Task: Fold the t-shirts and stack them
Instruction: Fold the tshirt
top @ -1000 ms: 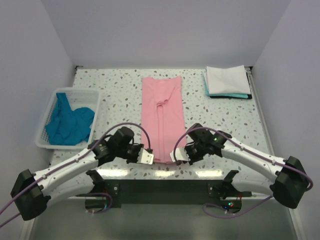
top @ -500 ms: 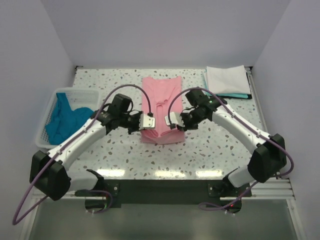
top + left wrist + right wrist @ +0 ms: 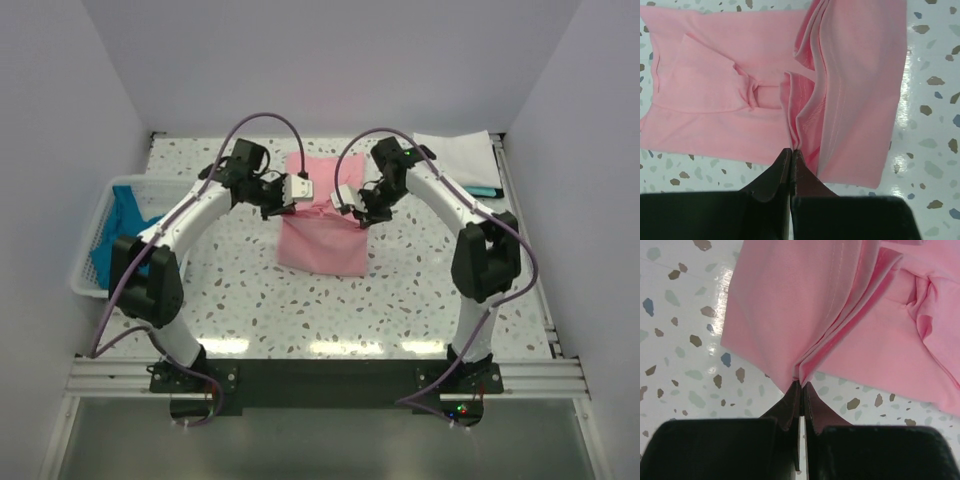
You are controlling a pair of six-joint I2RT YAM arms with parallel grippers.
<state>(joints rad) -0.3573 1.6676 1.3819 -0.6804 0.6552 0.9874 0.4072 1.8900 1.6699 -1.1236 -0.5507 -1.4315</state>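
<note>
The pink t-shirt (image 3: 322,240) lies as a narrow strip in the table's middle, its near end lifted and carried over its far half. My left gripper (image 3: 296,192) is shut on the hem's left corner (image 3: 794,142), my right gripper (image 3: 346,197) shut on the right corner (image 3: 802,376). Both hold the cloth above the shirt's upper part, and the fabric hangs down in a fold toward the near side. A white folded t-shirt (image 3: 455,157) rests on a teal one (image 3: 484,192) at the far right. Another teal t-shirt (image 3: 125,235) lies crumpled in the basket.
The white lattice basket (image 3: 94,222) stands at the left edge of the speckled table (image 3: 420,290). Both arms reach far over the table, elbows out to the sides. White walls close in the back and sides.
Both grippers have carried the pink shirt's near hem from the table's front edge toward the far end, folding the shirt over itself. The arms stretched out with it.
</note>
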